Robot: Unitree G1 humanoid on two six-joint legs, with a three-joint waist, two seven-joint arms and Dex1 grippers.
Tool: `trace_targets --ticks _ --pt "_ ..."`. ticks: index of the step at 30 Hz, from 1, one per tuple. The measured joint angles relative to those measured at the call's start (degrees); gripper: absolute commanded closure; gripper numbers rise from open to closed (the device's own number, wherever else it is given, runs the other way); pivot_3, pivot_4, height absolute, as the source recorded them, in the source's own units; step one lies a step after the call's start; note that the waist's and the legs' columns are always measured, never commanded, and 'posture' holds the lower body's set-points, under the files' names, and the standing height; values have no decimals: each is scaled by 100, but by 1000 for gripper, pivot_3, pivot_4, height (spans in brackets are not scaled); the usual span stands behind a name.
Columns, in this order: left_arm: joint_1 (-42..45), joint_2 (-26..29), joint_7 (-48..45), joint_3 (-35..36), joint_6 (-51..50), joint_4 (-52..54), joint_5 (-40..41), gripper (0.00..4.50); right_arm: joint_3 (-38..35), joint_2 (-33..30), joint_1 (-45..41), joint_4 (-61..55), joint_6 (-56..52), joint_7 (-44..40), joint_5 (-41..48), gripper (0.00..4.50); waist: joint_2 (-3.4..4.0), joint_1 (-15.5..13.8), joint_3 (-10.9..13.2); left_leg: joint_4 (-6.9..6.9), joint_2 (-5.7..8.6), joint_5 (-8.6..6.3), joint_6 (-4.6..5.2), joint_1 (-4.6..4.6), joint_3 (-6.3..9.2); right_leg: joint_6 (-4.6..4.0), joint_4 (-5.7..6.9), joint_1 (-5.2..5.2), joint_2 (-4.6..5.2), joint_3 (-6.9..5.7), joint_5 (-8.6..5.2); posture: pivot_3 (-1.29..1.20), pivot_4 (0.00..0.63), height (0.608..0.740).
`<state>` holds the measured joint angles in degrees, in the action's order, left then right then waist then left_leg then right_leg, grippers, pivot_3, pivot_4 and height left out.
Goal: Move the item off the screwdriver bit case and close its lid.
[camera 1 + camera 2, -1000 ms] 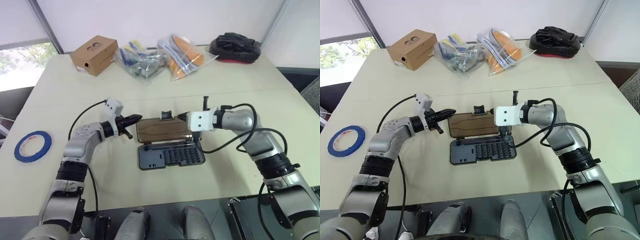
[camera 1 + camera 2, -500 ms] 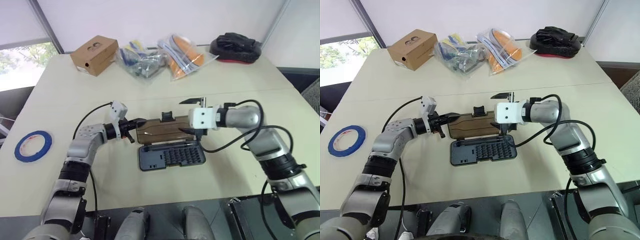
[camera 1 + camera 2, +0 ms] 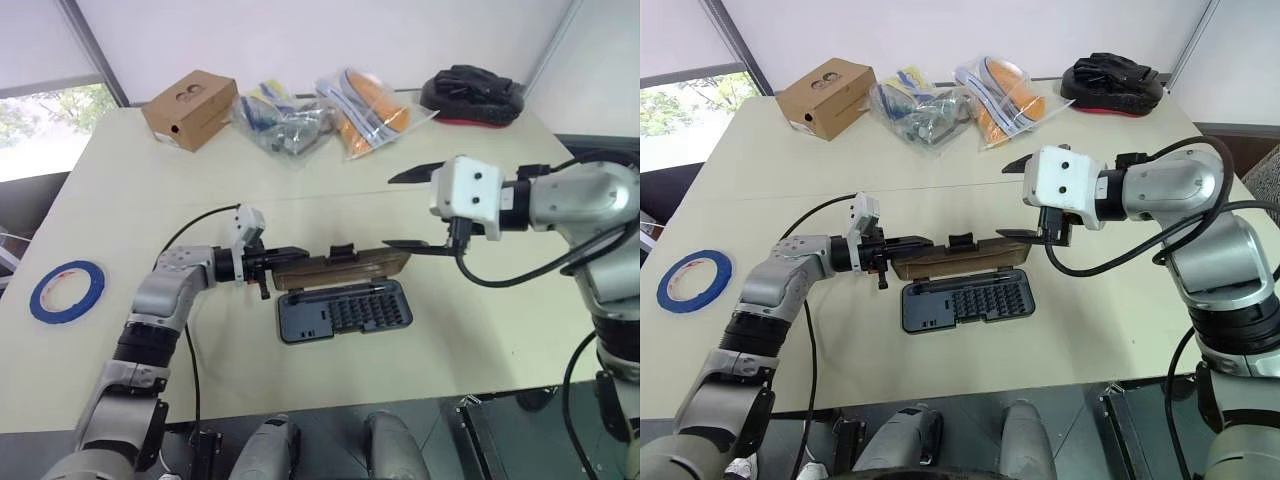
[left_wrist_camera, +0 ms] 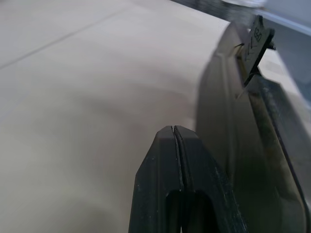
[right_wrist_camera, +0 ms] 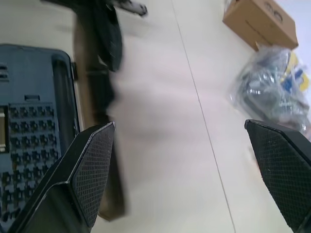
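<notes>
Left gripper (image 3: 923, 241), fingers pressed together, is pushing against the lid (image 3: 960, 256), tilting half-raised over the screwdriver bit case (image 3: 965, 300) and its rows of bits at mid-table. Right gripper (image 3: 1024, 198) is hovering spread wide above the case's right end. Bit details are too small to read.

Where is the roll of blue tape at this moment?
The roll of blue tape lies flat near the table's left edge in the head views, beyond the left arm's elbow and well apart from the screwdriver bit case.
</notes>
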<state>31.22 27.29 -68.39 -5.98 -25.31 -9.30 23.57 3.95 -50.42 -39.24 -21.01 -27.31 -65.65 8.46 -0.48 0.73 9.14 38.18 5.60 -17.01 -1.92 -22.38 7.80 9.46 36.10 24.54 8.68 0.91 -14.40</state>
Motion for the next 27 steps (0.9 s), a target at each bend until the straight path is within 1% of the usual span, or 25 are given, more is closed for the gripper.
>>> trace_targets --ticks 3,7,10,14,17,19,20,22,27 --pt "-226 402 -544 -347 -154 457 62 4500 0 -3 143 -6 -16 146 15 64 0 16 0 -3 -1 0 0 0 -1 0 1 3 -1 1 0 0 150 740" --pt "-385 645 -894 -678 -91 550 -88 4500 11 5 218 -3 -14 329 -5 64 1 6 1 -2 -1 0 0 0 -2 0 1 4 -1 1 0 0 150 740" --pt "-397 634 -910 -794 93 499 -254 4500 12 153 229 -8 -53 492 24 64 1 -10 1 -1 -1 0 0 0 -2 0 1 2 -1 1 0 0 150 740" --pt "-315 341 -778 -809 319 335 -383 4500 72 289 450 -25 -176 599 135 64 1 -24 1 3 1 0 0 0 0 0 0 -2 1 1 0 0 150 740" --pt "-201 197 -704 -825 296 245 -393 4500 75 322 503 -48 -323 596 301 64 0 -6 1 2 0 0 0 0 0 0 0 -1 -1 0 0 0 150 740" --pt "-109 153 -698 -933 335 199 -497 4500 -21 336 697 -285 -609 472 720 64 0 -8 0 -1 -1 0 1 0 3 0 0 -1 -2 -1 0 0 150 740" --pt "-113 154 -712 -991 472 128 -572 4500 -15 330 985 -496 -756 319 1026 64 -1 -8 0 -4 -2 -1 3 1 4 0 0 -2 -2 -3 0 0 150 740" --pt "-102 158 -736 -1053 686 41 -676 4500 73 328 1281 -608 -890 165 1268 64 1 -8 -2 -2 0 -2 3 2 -1 0 -1 -3 1 -1 0 0 150 740" --pt "6 220 -827 -1129 1120 -250 -866 4500 359 259 1644 -617 -935 -11 1410 64 5 -8 -8 1 -1 -3 6 33 -5 0 -2 -34 -2 0 0 0 150 740"
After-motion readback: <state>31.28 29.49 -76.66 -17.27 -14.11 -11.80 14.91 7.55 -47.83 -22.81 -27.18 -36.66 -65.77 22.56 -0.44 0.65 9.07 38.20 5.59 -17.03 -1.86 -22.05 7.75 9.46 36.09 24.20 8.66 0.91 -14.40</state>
